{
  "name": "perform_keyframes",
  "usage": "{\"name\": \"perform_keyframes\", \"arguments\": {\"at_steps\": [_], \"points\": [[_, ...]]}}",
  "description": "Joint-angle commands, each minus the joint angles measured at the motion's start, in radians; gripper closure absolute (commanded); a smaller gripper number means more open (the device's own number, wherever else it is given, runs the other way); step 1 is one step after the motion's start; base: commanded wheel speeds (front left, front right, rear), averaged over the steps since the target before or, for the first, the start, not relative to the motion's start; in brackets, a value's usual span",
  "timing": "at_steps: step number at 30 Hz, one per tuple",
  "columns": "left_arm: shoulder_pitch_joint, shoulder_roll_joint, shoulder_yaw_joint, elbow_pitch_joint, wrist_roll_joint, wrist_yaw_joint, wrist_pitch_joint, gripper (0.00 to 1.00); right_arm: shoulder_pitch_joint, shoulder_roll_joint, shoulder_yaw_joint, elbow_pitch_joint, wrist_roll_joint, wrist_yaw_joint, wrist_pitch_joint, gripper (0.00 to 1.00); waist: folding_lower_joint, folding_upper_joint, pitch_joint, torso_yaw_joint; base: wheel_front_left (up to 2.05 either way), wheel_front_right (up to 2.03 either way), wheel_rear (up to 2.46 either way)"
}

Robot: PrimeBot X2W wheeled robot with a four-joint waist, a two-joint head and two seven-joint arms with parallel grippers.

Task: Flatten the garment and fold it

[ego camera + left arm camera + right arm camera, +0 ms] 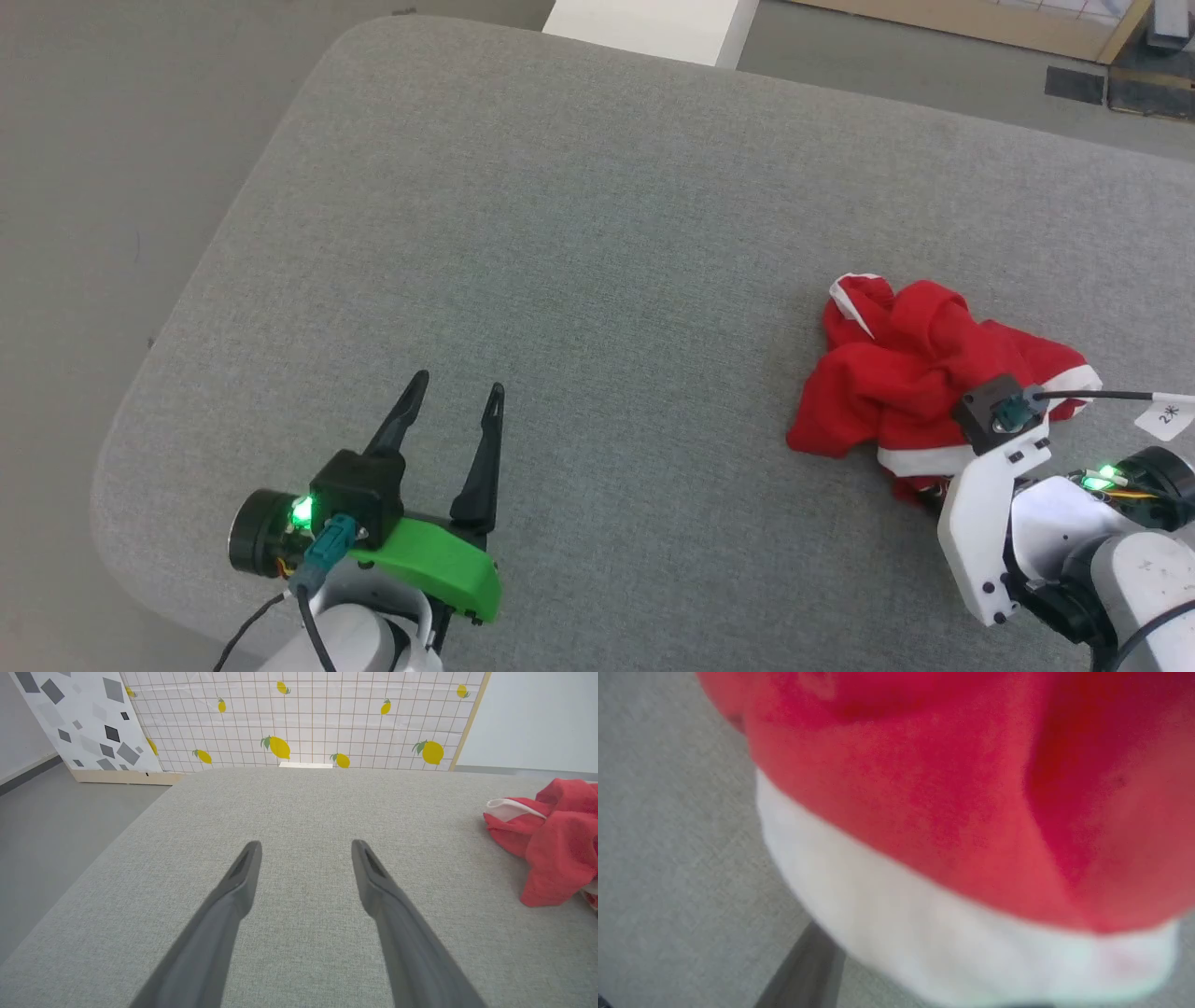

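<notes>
Garment (910, 373) lies crumpled over fingers (808, 970) of right hand (971, 476).

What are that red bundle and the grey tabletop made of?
The garment looks like soft, matte knit cloth: it crumples into loose folds, with white trim bands. The table seems covered in grey woven fabric, perhaps padded: fine heathered texture, rounded corners.

left end effector (462, 387): fingers spread apart | right end effector (926, 495): fingertips hidden, grip unclear
</notes>
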Motion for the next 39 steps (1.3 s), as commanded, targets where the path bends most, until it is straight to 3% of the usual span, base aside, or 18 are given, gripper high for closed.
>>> {"name": "perform_keyframes", "arguments": {"at_steps": [1,13,21,22,23,33,39], "points": [[-0.007,-0.007,0.001,0.004,0.011,0.0,-0.006,0.0,0.004,-0.002,0.011,0.025,0.006,-0.001,-0.002,1.0,-0.0001,0.0,-0.011,-0.015,0.0,0.0,0.0],[0.002,-0.001,-0.005,0.012,-0.003,-0.006,0.002,0.0,0.139,-0.116,-0.134,-0.065,0.031,-0.001,-0.015,1.0,-0.0001,0.0,-0.096,-0.13,0.0,0.0,0.0],[0.012,0.007,-0.008,0.001,-0.01,-0.005,0.009,0.0,0.251,-0.089,-0.203,-0.084,0.031,-0.001,-0.004,1.0,-0.0001,0.0,-0.11,-0.168,0.0,0.0,0.0],[0.012,0.008,-0.009,0.001,-0.011,-0.005,0.01,0.0,0.254,-0.084,-0.203,-0.083,0.026,-0.001,-0.01,0.6,-0.0001,0.0,-0.111,-0.17,0.0,0.0,0.0],[0.013,0.008,-0.009,0.0,-0.012,-0.004,0.011,0.0,0.254,-0.073,-0.212,-0.084,0.019,-0.001,-0.025,0.0,-0.0001,0.0,-0.113,-0.175,0.0,0.0,0.0],[0.021,0.012,0.002,-0.013,-0.031,0.006,0.018,0.0,0.186,0.005,-0.275,-0.186,0.04,-0.001,-0.193,0.0,-0.0001,0.0,-0.153,-0.221,0.0,0.0,0.0],[0.02,0.004,0.01,-0.029,-0.05,0.009,0.023,0.0,0.173,0.023,-0.276,-0.238,0.045,-0.001,-0.419,0.0,-0.0001,0.0,-0.159,-0.246,0.0,0.0,0.0]]}}
